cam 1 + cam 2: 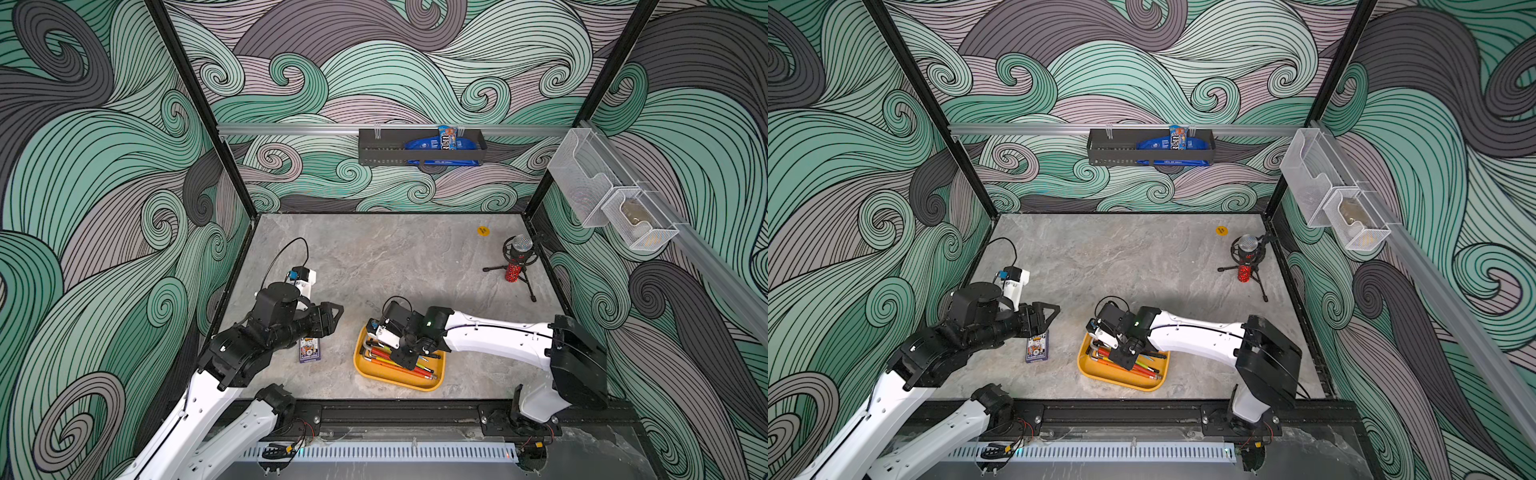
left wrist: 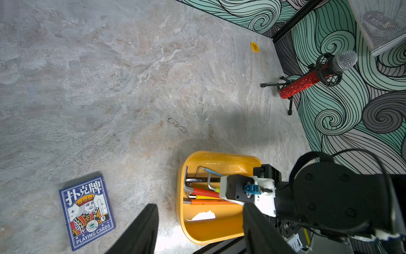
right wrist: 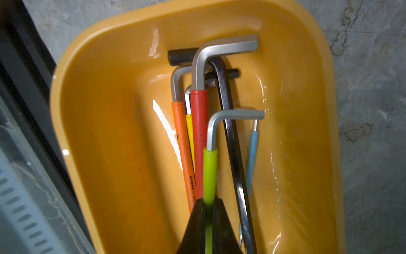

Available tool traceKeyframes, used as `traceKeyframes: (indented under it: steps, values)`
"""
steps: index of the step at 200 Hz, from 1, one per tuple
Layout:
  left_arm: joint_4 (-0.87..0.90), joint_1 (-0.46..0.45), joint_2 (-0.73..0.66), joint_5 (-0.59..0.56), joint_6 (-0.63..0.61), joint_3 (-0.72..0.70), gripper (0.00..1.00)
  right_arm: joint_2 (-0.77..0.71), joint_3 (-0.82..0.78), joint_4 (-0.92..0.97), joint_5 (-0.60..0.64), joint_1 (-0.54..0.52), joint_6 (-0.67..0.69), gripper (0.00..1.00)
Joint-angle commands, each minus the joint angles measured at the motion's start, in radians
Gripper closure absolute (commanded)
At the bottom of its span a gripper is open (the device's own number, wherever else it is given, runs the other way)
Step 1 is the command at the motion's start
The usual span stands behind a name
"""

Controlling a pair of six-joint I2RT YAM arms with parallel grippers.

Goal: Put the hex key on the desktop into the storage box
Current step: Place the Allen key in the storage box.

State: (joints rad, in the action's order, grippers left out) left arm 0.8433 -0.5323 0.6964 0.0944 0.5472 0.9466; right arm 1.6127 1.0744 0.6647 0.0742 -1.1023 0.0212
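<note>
Right gripper [image 3: 208, 204] pinches the green key [image 3: 210, 171] — shaft pointing straight ahead, over the box [image 3: 87, 110]. Left gripper [image 1: 330, 318] gapes empty, farther off.

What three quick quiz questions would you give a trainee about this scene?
1. True or false: the right arm's fingers are shut on the green-sleeved hex key over the storage box.
2. The left arm's fingers are: A) open, holding nothing; B) shut on a card pack; C) shut on a hex key.
3. What blue item lies on the desktop beside the storage box?
Key: 1 true; 2 A; 3 the playing cards pack.
</note>
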Motion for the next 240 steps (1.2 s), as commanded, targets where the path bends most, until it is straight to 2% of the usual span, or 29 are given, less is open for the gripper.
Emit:
traceKeyframes:
  steps: [1, 45, 106, 141, 151, 158, 164, 173, 177, 179, 181, 199, 213, 227, 240]
  values:
    - [-0.003, 0.009, 0.000, -0.013, 0.005, 0.014, 0.36, 0.027, -0.011, -0.061, 0.050, -0.007, 0.023, 1.00]
    - [-0.006, 0.008, -0.001, -0.013, 0.012, 0.009, 0.36, 0.050, -0.041, -0.091, 0.060, -0.011, 0.038, 1.00]
    - [-0.014, 0.009, -0.010, -0.010, 0.019, 0.001, 0.36, 0.047, -0.055, -0.098, 0.051, -0.014, 0.037, 0.71]
    - [-0.017, 0.008, -0.017, -0.014, 0.019, 0.020, 0.34, -0.031, -0.014, -0.099, 0.067, -0.001, -0.003, 0.58]
    - [-0.015, 0.008, -0.012, -0.025, 0.014, 0.034, 0.29, -0.070, 0.005, -0.096, 0.066, 0.017, -0.024, 0.54]
    - [-0.017, 0.009, -0.008, -0.035, 0.010, 0.048, 0.05, -0.100, 0.019, -0.098, 0.068, 0.042, -0.040, 0.51]
    - [-0.018, 0.009, -0.003, -0.041, 0.001, 0.060, 0.01, -0.129, 0.029, -0.098, 0.068, 0.065, -0.056, 0.48]
    - [-0.026, 0.009, 0.006, -0.049, -0.013, 0.082, 0.01, -0.170, 0.042, -0.100, 0.068, 0.107, -0.079, 0.41]
    - [-0.032, 0.008, 0.010, -0.051, -0.021, 0.090, 0.01, -0.188, 0.046, -0.103, 0.070, 0.128, -0.090, 0.08]
    - [-0.036, 0.009, 0.011, -0.053, -0.023, 0.095, 0.01, -0.196, 0.049, -0.104, 0.071, 0.141, -0.095, 0.02]
    - [-0.041, 0.008, 0.012, -0.053, -0.029, 0.101, 0.01, -0.205, 0.051, -0.105, 0.072, 0.151, -0.100, 0.01]
    - [-0.092, 0.008, 0.020, -0.066, -0.072, 0.135, 0.01, -0.291, 0.047, -0.141, 0.013, 0.278, -0.132, 0.00]
    - [-0.127, 0.009, 0.031, -0.123, -0.087, 0.159, 0.01, -0.387, 0.011, -0.220, 0.006, 0.354, -0.147, 0.00]
    - [-0.155, 0.009, 0.055, -0.206, -0.096, 0.176, 0.01, -0.506, -0.063, -0.329, 0.109, 0.387, -0.170, 0.00]
    - [-0.170, 0.009, 0.089, -0.313, -0.086, 0.180, 0.01, -0.622, -0.167, -0.445, 0.282, 0.396, -0.206, 0.00]
